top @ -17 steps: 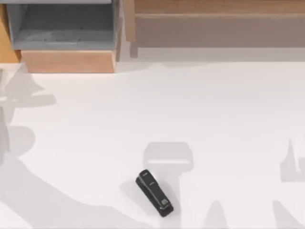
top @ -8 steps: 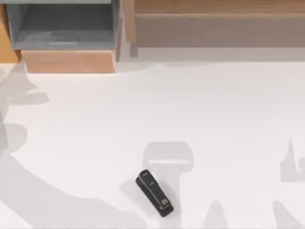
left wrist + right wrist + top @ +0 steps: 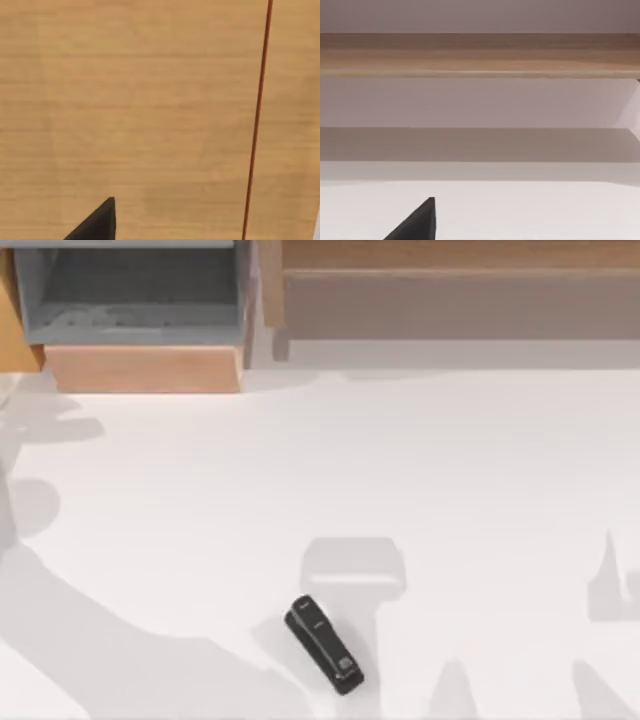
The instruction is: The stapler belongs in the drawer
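Note:
The small black stapler (image 3: 325,645) lies at an angle on the white table near the front edge, a little left of centre, with nothing touching it. The drawer (image 3: 145,368) stands pulled out at the back left, its grey inside (image 3: 130,295) open to view behind the tan front panel. In the left wrist view a dark part of my left gripper (image 3: 97,225) sits close against a tan wooden surface. A dark part of my right gripper (image 3: 417,225) shows above the white table, facing the wooden shelf unit.
A long brown wooden shelf unit (image 3: 450,290) runs along the back right, next to the drawer. Arm shadows fall across the table's left side and front right. White tabletop (image 3: 400,460) stretches between the stapler and the drawer.
The arm shadow on the table's left side has shifted slightly toward the back. The stapler and the drawer have not moved.

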